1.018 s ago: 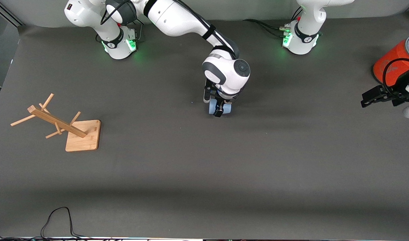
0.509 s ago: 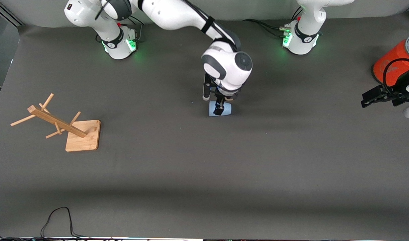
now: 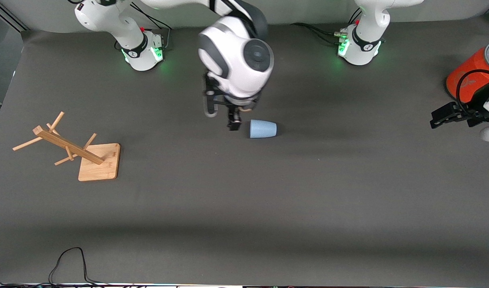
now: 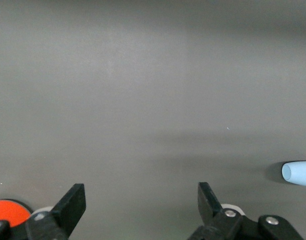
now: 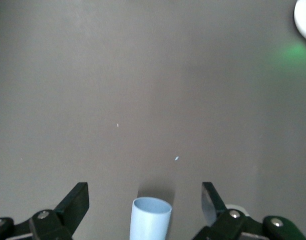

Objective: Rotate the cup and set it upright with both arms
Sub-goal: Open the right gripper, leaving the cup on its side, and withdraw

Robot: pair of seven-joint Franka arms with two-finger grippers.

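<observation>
The matte tapered cup (image 3: 263, 129) lies sideways on the felt-like surface (image 3: 244, 200) (both grippers (image 3: 228, 120) (image 3: 442, 118) spread wide, empty), rim toward nine o'clock.

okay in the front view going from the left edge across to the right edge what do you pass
Wooden rack → right tool, open, raised beside the cup → cup, lying on its side → left tool, open, waiting → orange cylinder.

I find no text, label, brand, number or sign that I can read on anything here; every mark is too small to make out.
</observation>
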